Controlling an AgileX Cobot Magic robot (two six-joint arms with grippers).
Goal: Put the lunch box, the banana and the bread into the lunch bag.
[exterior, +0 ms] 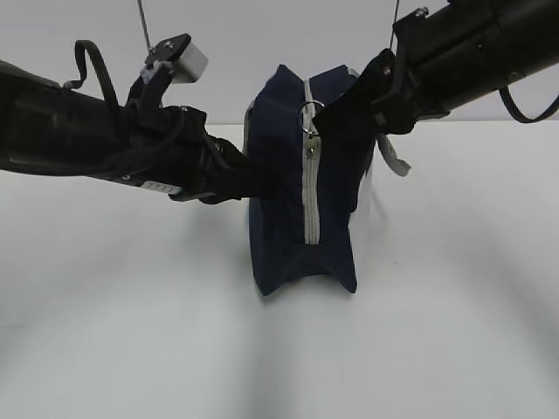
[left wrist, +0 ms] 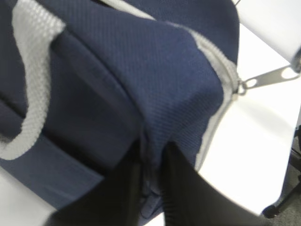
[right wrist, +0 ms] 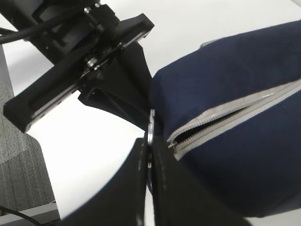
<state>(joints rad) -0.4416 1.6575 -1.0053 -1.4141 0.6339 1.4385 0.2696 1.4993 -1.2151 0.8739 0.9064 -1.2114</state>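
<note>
The lunch bag [exterior: 301, 188] is seen standing on end on the white table [exterior: 454, 332], between the two arms, its grey zipper [exterior: 310, 175] facing the exterior camera. In the right wrist view the zipper is parted for a short stretch near the corner, the teeth showing; below that, in the exterior view, it appears closed. The metal ring pull [exterior: 312, 116] is seen at the top of the track. Lunch box, banana and bread are not visible in any view.

The right gripper [right wrist: 149, 141] is closed on a thin metal piece at the bag's corner, judged to be the zipper pull; its fingers press together with only that sliver between them. The left gripper [left wrist: 153, 181] is clamped on a fold of the navy fabric at the bag's end, beside the zipper track, with a grey webbing handle [left wrist: 33, 89] lying further along.

The step in hand is judged to be opening the zipper. It would be done best with the left grip kept firm as an anchor and the pull drawn along the line of the track, not away from it, so that the teeth part cleanly. The fabric should be kept taut between the two grips; slack would let the slider bind or the bag be dragged across the table
</note>
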